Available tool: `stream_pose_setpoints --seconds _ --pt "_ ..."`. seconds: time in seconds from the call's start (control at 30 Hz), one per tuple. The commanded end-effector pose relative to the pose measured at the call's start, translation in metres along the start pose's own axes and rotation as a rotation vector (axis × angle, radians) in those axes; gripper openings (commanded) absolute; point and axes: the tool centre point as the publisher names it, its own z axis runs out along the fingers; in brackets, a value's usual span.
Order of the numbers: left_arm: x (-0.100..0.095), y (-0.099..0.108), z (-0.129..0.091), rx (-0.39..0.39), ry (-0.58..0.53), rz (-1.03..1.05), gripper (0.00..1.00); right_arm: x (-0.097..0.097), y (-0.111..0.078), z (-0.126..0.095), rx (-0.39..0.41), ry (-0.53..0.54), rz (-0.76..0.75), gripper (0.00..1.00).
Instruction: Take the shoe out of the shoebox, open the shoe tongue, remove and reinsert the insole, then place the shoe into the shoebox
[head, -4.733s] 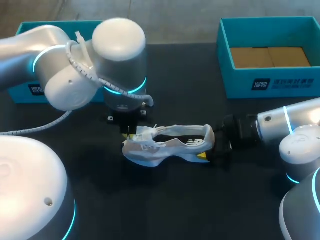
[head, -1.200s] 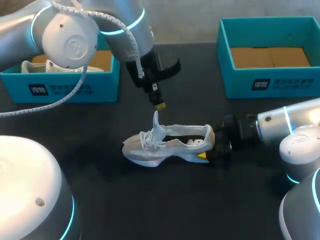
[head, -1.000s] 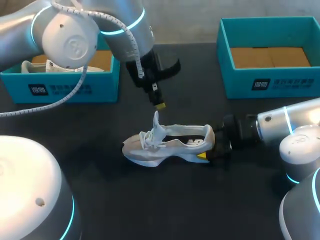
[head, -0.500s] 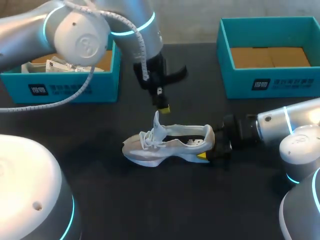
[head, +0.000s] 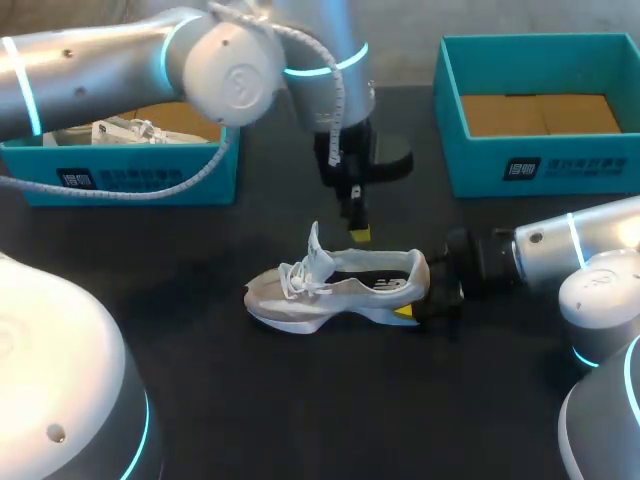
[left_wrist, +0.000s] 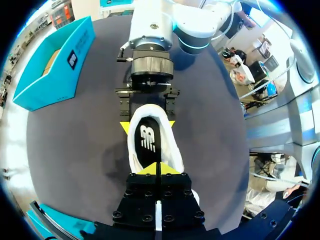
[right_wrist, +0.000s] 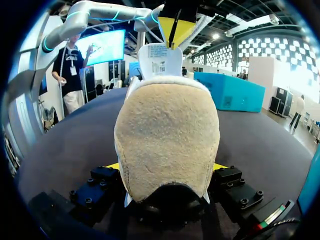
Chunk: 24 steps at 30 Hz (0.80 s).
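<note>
Shifted sideways toward the heel (right_wrist: 167, 145), the left fingers (head: 358, 234) hang pressed together, holding nothing, just above the opening of the shoe (head: 335, 285), behind its raised tongue (head: 314, 242). The right fingers (head: 405, 313) pinch the heel from both sides. The shoe lies on the dark surface (head: 300, 400), well apart from the empty shoebox (head: 540, 165).

The shoe (head: 335, 285) is soft white cloth with a fuzzy, rough tan heel (right_wrist: 167, 140), the table (head: 300, 400) is dark and dull, the blue shoebox (head: 475, 165) at the table's far right corner is smooth card with brown cardboard inside, and the left arm (head: 230, 70) is smooth and shiny.
</note>
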Motion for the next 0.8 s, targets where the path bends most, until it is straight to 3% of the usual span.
stream_pose_setpoints --seconds 0.03,0.7,0.8 --pt "-0.005 -0.008 0.010 -0.035 0.046 0.003 0.00 0.001 0.000 0.002 0.003 -0.001 0.000 0.00" --pt "-0.003 -0.006 0.016 -0.033 0.060 -0.023 0.00 0.001 0.000 0.002 0.003 -0.001 0.000 0.00" --pt "-0.001 -0.011 0.033 -0.058 0.081 0.010 0.00 0.001 0.000 0.002 0.003 -0.001 0.000 0.00"
